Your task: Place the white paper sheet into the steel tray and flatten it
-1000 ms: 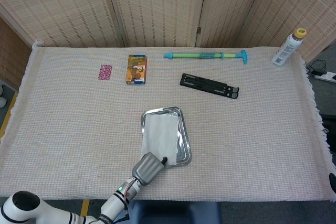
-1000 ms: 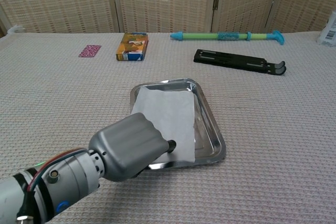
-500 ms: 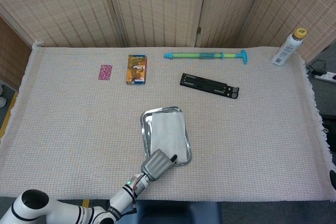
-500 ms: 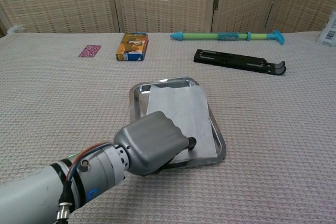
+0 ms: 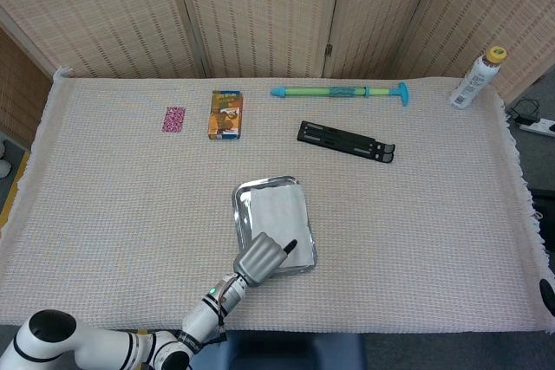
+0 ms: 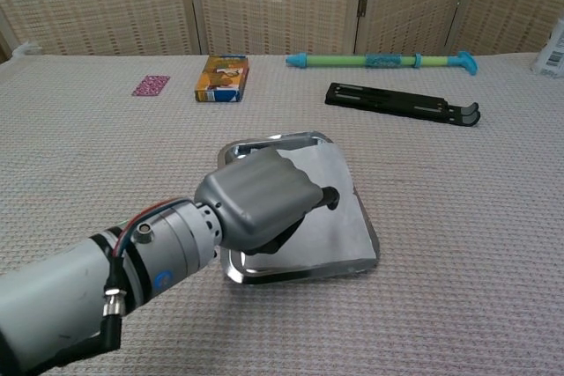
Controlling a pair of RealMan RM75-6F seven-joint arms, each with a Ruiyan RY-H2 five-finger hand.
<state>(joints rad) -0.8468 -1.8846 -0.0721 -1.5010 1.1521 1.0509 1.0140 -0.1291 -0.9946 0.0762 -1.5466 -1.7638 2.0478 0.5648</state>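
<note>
The steel tray sits near the table's front edge, a little left of centre. The white paper sheet lies inside it, within the rim. My left hand reaches in from the front and covers the near end of the sheet, thumb sticking out to the right. In the chest view the left hand hides the sheet's left part; the paper shows to its right and the tray's near rim below it. The fingertips are hidden under the hand's back. I see nothing pinched. My right hand is out of sight.
Along the back lie a pink packet, an orange box, a green and blue pump and a black folded stand. A white bottle stands at the far right corner.
The sheet, which hung over the tray's left and near rim, slid right and now lies inside the tray. My left hand moved forward over it.
</note>
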